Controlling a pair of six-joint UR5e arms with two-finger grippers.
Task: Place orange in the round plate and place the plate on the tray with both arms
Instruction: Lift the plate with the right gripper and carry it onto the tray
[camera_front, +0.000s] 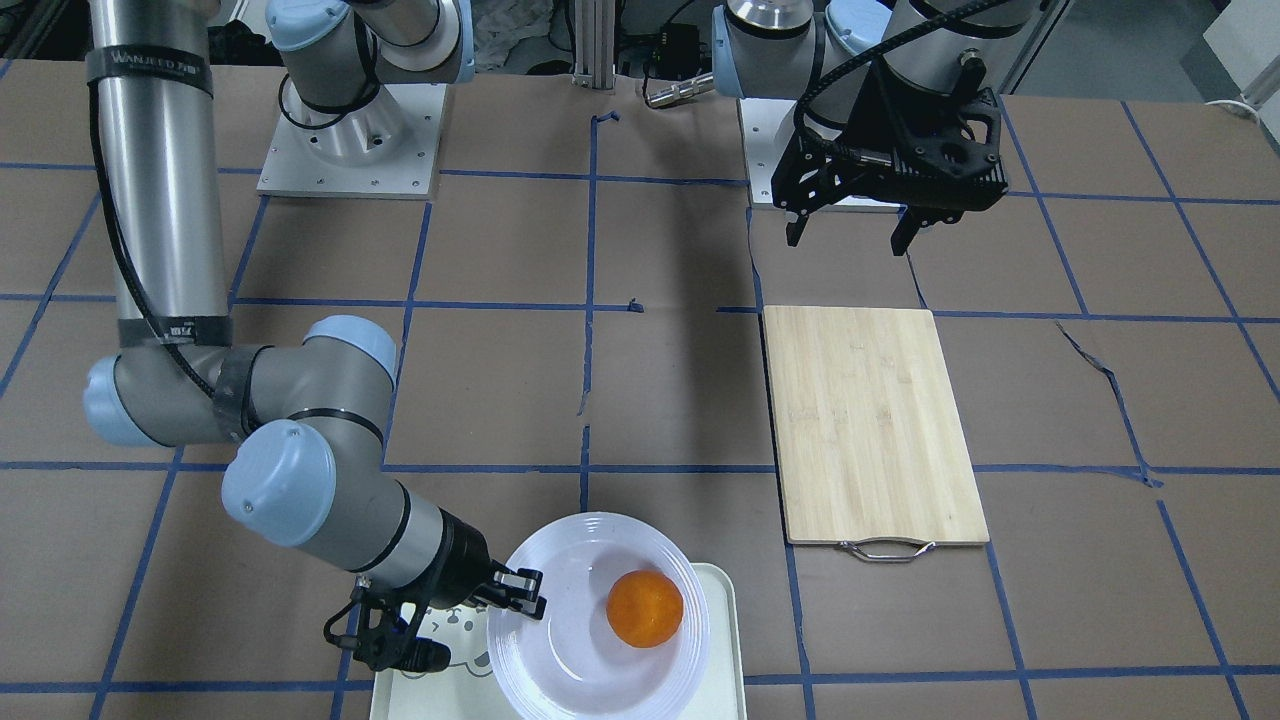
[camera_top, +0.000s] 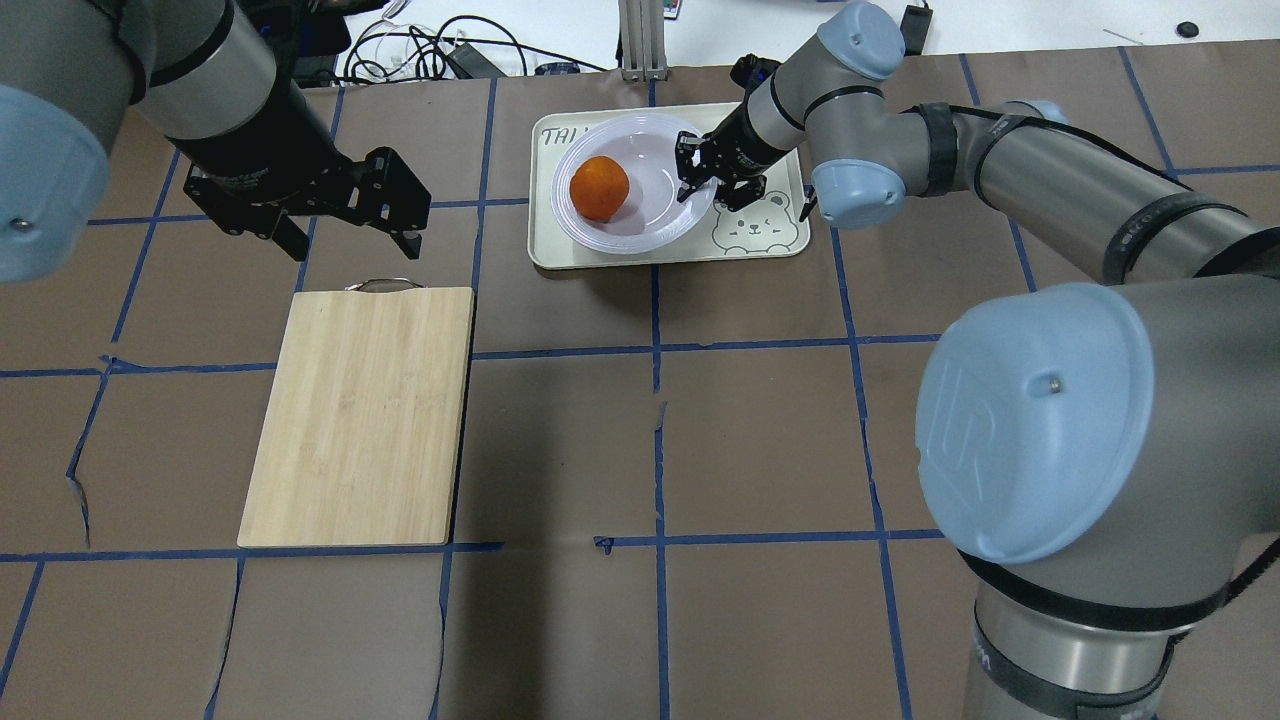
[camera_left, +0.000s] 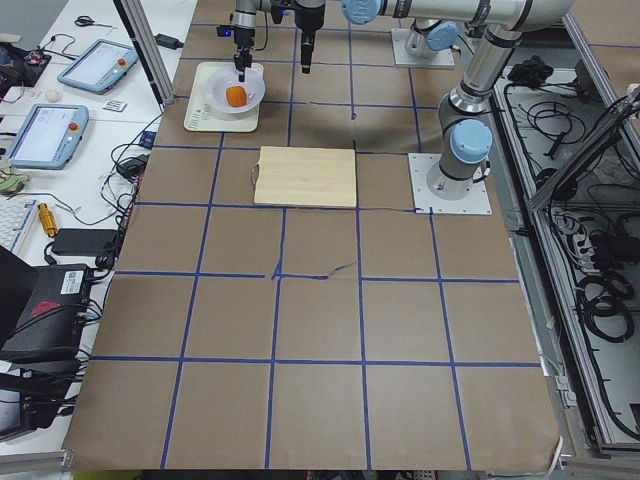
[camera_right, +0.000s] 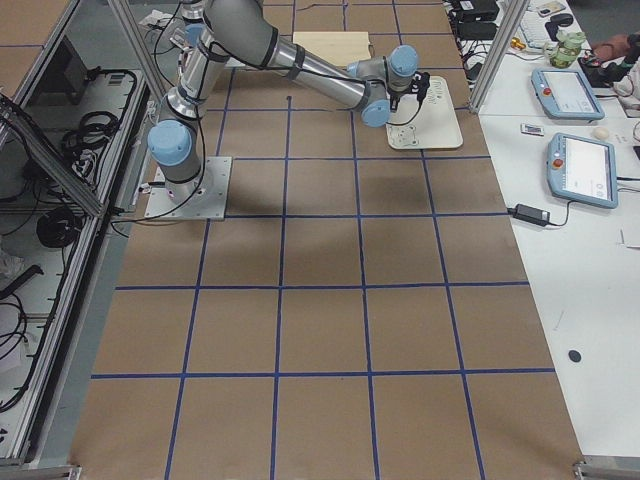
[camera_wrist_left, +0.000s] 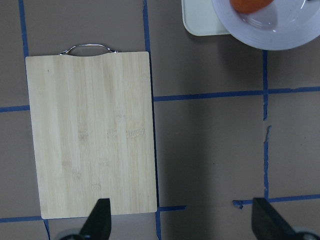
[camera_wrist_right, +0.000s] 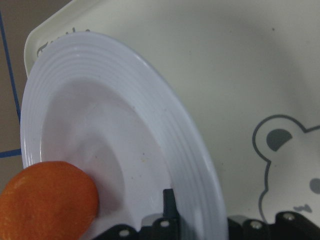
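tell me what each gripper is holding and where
The right gripper grips the round plate by its ridged rim, jaws astride the edge. The left gripper, open, holds nothing.

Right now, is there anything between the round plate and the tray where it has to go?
Nothing visible does. The round plate, with the orange in it, is already over the tray; the right gripper holds its rim.

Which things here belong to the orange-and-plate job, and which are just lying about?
Job: orange; round plate; tray; right gripper, at the plate's rim; left gripper, open.
Lying about: wooden cutting board.
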